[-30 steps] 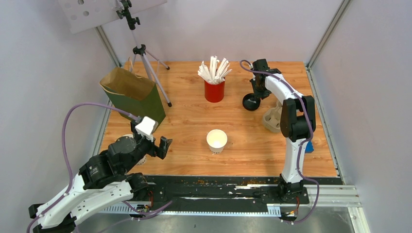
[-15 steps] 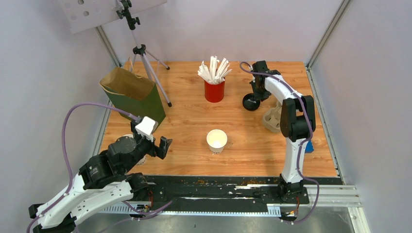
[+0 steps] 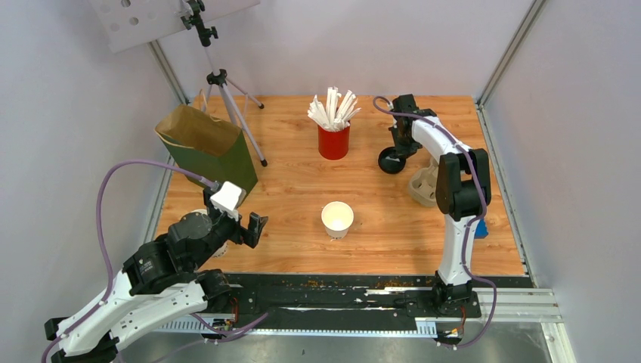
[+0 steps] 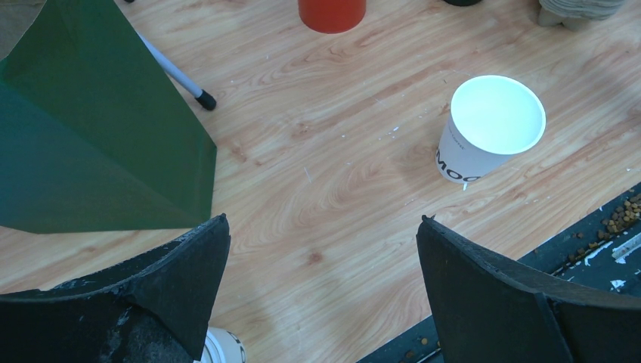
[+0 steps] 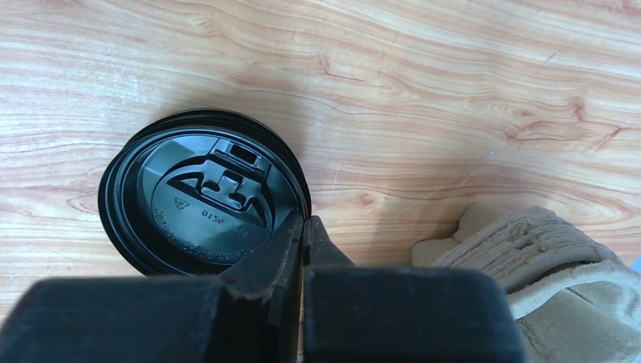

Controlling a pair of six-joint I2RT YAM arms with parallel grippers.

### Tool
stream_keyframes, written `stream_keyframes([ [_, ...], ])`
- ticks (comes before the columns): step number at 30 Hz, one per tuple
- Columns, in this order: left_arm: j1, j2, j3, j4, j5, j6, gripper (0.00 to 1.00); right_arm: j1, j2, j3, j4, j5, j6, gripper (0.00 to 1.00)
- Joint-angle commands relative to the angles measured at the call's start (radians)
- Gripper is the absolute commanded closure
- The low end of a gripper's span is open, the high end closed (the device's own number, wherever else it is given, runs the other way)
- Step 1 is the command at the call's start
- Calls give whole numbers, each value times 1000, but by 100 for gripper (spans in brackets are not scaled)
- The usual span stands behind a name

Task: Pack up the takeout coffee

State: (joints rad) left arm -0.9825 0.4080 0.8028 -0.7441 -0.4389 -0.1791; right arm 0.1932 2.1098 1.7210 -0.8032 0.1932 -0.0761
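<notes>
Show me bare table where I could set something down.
Table is bare between bag and white cup, and between white cup and red cup. Crowded at far right: lid and carrier sit close together.

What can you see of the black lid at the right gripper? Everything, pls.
Round glossy black lid, plastic by its look: raised rim, embossed centre, rectangular sip hole. It lies top up on the wooden table, on no cup. A second dark edge under its left side may be another lid; unclear. The right gripper is shut at its rim, apparently pinching it. The pulp carrier sits apart.
</notes>
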Motion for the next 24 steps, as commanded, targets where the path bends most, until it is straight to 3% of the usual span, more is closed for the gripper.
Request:
stream_keyframes([
  [1, -4, -2, -3, 13, 1, 10, 0, 0, -45, 48, -3, 34, 2, 100],
  [21, -4, -2, -4, 19, 11, 13, 0, 0, -76, 72, -39, 48, 7, 94],
  [24, -4, 0, -4, 20, 15, 13, 0, 1, -77, 68, -41, 34, -2, 100],
])
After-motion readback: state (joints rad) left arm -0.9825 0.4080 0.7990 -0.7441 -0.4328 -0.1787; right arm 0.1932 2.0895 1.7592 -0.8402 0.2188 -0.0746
